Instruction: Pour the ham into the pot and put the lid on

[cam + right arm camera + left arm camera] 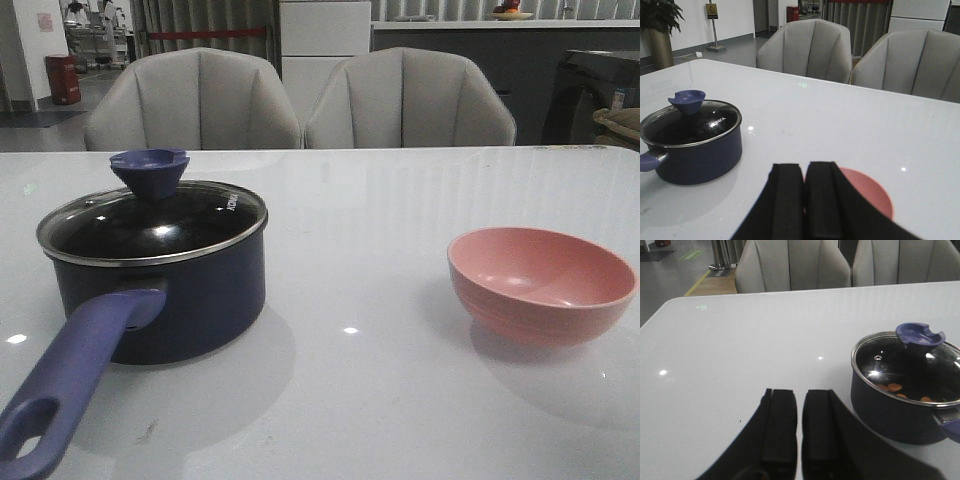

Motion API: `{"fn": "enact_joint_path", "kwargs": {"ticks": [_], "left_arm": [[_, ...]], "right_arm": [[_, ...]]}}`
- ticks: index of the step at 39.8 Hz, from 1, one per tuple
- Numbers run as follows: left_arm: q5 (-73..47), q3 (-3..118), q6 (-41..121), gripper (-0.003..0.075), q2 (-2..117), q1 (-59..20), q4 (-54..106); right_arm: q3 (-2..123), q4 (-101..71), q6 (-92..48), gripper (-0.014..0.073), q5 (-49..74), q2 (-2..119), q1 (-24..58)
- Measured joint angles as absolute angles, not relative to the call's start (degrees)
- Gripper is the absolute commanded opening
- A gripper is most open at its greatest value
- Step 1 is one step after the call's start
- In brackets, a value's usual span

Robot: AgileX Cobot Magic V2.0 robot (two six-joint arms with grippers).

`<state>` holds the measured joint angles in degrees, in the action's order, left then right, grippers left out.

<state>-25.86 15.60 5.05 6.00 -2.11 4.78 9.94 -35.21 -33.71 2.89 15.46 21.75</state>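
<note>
Front view: the pot (160,275) stands on the left of the white table (380,400), its long handle (70,385) reaching toward the camera. The lid (150,220) sits square on the pot, knob (149,170) up. A pink bowl (541,283) rests well apart on the right, holding nothing visible. No arm shows here.

Left wrist view: the left gripper (799,427) hangs above bare table near the pot (900,405), its fingers (780,425) pressed nearly together with only a thin slit between, holding nothing. Through the glass lid (905,365), pieces of ham (895,387) lie on the pot's bottom.

Right wrist view: the right gripper (804,200) hovers in front of the bowl (870,192), fingers (787,200) pressed together and gripping nothing. The covered pot (692,145) stands across the table.
</note>
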Motion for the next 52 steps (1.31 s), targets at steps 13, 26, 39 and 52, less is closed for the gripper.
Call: {"fn": "enact_joint_path", "kwargs": {"ticks": [13,26,39,52], "left_arm": [[-25.7,15.6,5.1,0.0125,6.0,-2.1,4.8],[-7.5,4.3,5.1,0.0125,1.0,-1.0,4.6],[-2.2,-0.4,-0.8,0.0125,-0.3,-0.7,2.7],[-2.5,-0.4,-1.7,0.0125,-0.3,-0.7,2.3]], "right_arm": [[9.9,-35.2,-33.7,0.0132,2.9,15.5,21.7],[9.9,-35.2,-33.7,0.0132,2.9,15.5,21.7],[9.9,-35.2,-33.7,0.0132,2.9,15.5,21.7],[9.9,-35.2,-33.7,0.0132,2.9,15.5,21.7]]}}
